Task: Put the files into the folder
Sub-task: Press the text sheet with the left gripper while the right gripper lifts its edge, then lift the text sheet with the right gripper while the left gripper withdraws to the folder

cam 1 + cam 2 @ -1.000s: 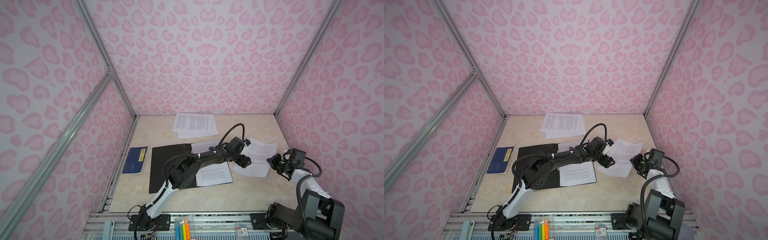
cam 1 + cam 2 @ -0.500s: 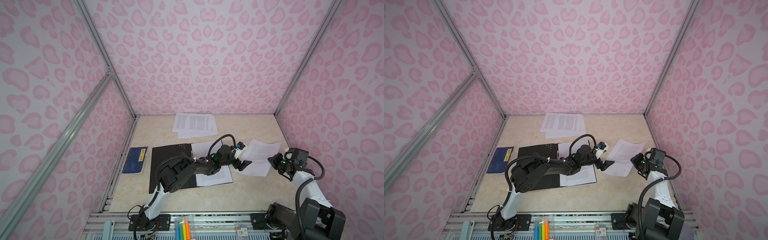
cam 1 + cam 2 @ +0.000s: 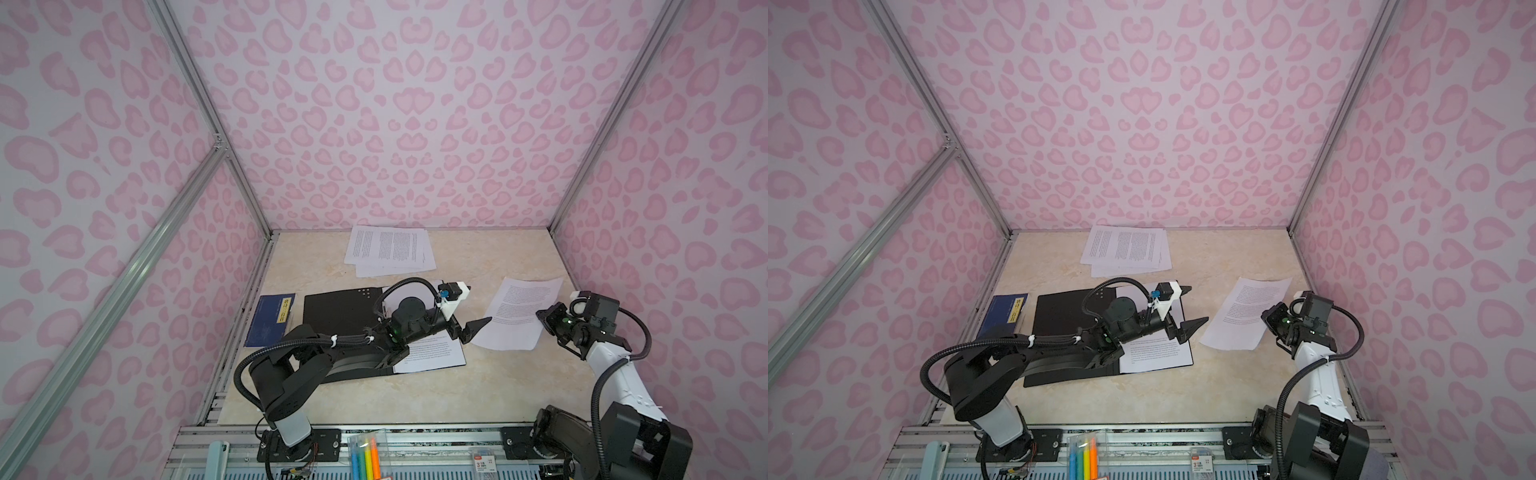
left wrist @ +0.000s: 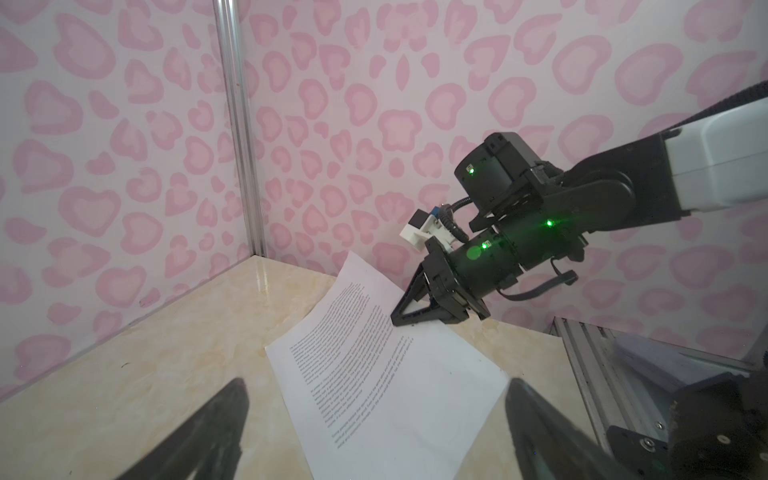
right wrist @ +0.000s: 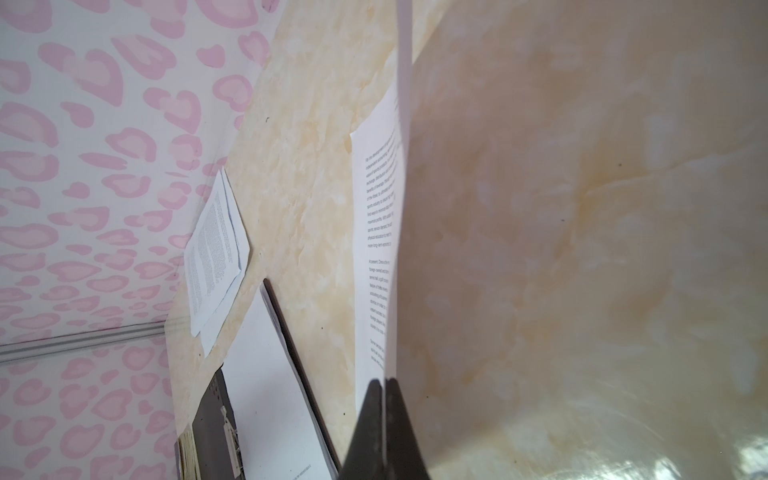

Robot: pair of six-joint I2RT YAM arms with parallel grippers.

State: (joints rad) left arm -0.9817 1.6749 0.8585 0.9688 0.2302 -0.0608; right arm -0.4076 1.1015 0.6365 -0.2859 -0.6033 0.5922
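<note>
Right gripper (image 5: 384, 380) clamped on sheet (image 3: 519, 316) edge; left gripper (image 4: 376, 384) gaping, empty, near far edge. Risk: sheet buckles, slips dragging toward folder (image 3: 340, 316) beyond.

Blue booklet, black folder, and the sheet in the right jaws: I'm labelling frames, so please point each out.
Blue booklet (image 3: 270, 322): in a top view, middle of cover.
Folder (image 3: 336, 311): in a top view, bare black inside.
Sheet (image 3: 517, 313): in a top view, printed middle.

Large "3" on small tag (image 3: 484, 462) at front rail (image 3: 436, 432)
</note>
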